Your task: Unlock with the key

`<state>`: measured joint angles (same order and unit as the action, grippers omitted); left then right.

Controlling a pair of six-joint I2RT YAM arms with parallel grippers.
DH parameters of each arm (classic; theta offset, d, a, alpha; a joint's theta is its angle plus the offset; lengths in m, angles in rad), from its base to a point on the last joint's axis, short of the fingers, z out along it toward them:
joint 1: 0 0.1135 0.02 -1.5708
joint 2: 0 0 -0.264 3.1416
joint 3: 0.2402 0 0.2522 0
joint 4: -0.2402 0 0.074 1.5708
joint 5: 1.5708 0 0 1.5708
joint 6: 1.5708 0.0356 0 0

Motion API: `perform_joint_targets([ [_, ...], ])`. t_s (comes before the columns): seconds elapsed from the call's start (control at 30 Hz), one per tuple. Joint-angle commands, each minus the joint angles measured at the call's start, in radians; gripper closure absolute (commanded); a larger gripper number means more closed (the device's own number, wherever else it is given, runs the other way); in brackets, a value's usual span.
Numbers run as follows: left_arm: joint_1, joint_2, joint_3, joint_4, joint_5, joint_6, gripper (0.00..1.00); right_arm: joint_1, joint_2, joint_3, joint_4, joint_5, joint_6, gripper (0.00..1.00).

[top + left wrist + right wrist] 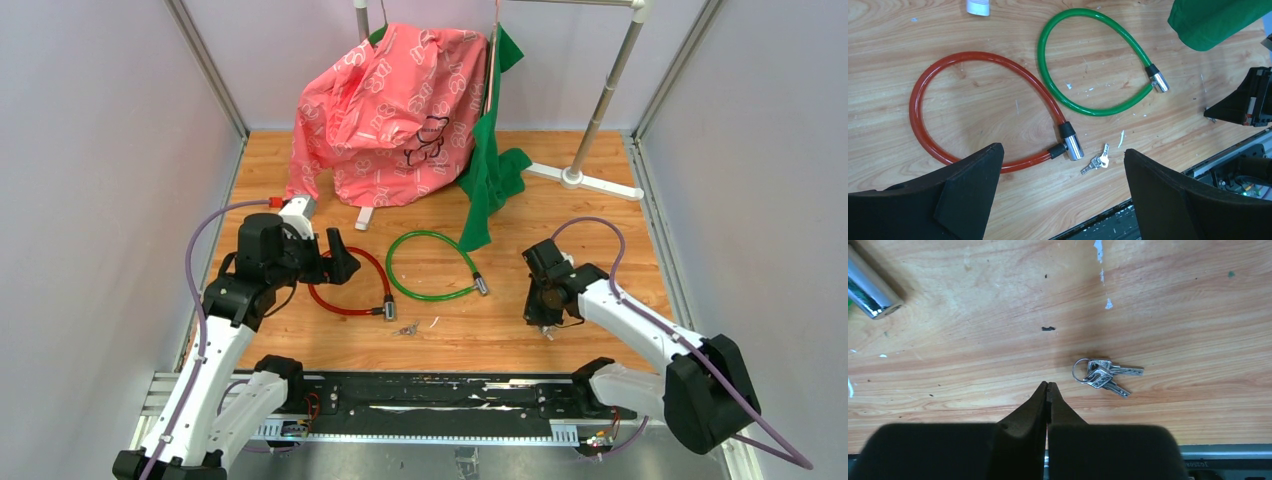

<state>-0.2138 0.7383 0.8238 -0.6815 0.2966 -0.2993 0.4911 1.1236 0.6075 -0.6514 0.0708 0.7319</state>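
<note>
A red cable lock [345,305] lies closed in a loop, its chrome lock cylinder [1073,146] near the table's front. A small bunch of keys [1096,161] lies just right of that cylinder. My left gripper [1063,148] hangs above the red loop, open wide and empty. A green cable lock [432,268] lies to the right, with its chrome end [868,287] in the right wrist view's corner. A second bunch of keys [1103,374] on a ring rests on the wood, just right of my right gripper [1048,385]. That gripper is shut with nothing between its fingers.
A pink garment [395,110] and a green cloth [490,170] hang from a white rack [585,178] at the back. A black rail [430,395] runs along the near edge. Grey walls close in both sides.
</note>
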Motion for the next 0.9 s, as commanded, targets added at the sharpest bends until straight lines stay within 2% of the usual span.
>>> perform_joint_targets([
  [0.0, -0.014, 0.011, -0.001, 0.022, 0.034, 0.003, 0.05, 0.015, -0.029, -0.020, -0.004, -0.033, 0.055, 1.00],
  [0.07, -0.016, 0.010, -0.003, 0.022, 0.032, 0.005, 0.05, 0.014, -0.030, -0.020, -0.008, -0.027, 0.052, 1.00],
  [0.1, -0.017, 0.010, -0.006, 0.023, 0.031, 0.006, 0.05, 0.015, -0.028, -0.018, -0.012, -0.023, 0.046, 0.96],
  [0.13, -0.018, 0.008, -0.007, 0.022, 0.029, 0.007, 0.05, 0.015, -0.023, -0.015, -0.022, -0.018, 0.039, 0.90],
  [0.2, -0.018, 0.008, -0.010, 0.024, 0.029, 0.009, 0.05, 0.015, -0.010, 0.001, -0.043, -0.006, 0.022, 0.66],
  [0.27, -0.019, 0.008, -0.013, 0.028, 0.027, 0.008, 0.05, 0.015, -0.003, 0.011, -0.057, 0.003, 0.010, 0.55],
  [0.4, -0.019, 0.002, -0.015, 0.029, 0.023, 0.009, 0.05, 0.018, 0.003, 0.023, -0.083, 0.028, -0.001, 0.52],
  [0.63, -0.022, -0.001, -0.016, 0.029, 0.019, 0.008, 0.05, 0.027, 0.040, 0.060, -0.160, 0.158, -0.053, 0.51],
  [0.87, -0.027, -0.002, -0.018, 0.031, 0.018, 0.009, 0.05, 0.028, 0.100, 0.044, -0.096, 0.169, -0.078, 0.44],
])
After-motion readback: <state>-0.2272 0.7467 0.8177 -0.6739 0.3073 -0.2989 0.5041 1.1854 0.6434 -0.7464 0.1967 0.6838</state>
